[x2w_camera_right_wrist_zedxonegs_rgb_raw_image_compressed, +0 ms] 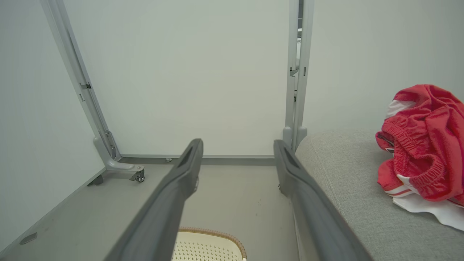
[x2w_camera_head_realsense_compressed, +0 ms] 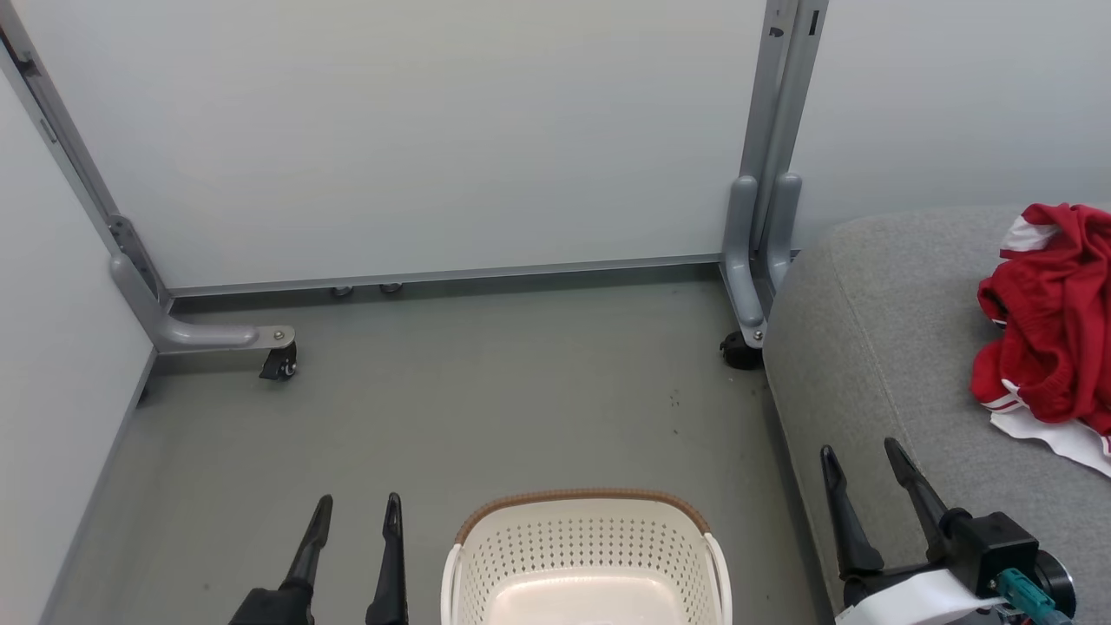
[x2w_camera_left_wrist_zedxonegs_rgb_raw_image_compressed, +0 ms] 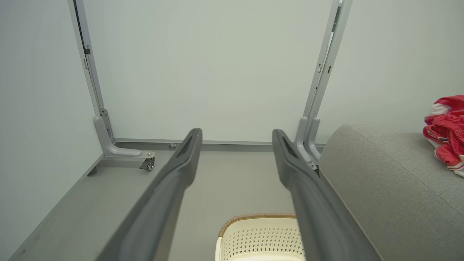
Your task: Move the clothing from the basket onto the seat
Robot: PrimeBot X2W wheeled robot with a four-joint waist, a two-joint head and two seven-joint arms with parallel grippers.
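Observation:
The clothing (x2w_camera_head_realsense_compressed: 1050, 325), red fabric with white trim, lies bunched on the grey seat (x2w_camera_head_realsense_compressed: 894, 347) at the right; it shows too as clothing (x2w_camera_left_wrist_zedxonegs_rgb_raw_image_compressed: 445, 130) and clothing (x2w_camera_right_wrist_zedxonegs_rgb_raw_image_compressed: 424, 145). The cream perforated basket (x2w_camera_head_realsense_compressed: 586, 555) with a brown rim stands on the floor at the bottom centre, and its visible inside holds nothing. My left gripper (x2w_camera_head_realsense_compressed: 358, 508) hangs open left of the basket. Over the seat's front edge, right of the basket, my right gripper (x2w_camera_head_realsense_compressed: 862, 456) is open with nothing between its fingers.
Pale partition panels on grey frames close off the back and left, with a castor foot (x2w_camera_head_realsense_compressed: 279, 360) at the left and another castor (x2w_camera_head_realsense_compressed: 739, 350) beside the seat's corner. Grey floor (x2w_camera_head_realsense_compressed: 486, 399) stretches between panels and basket.

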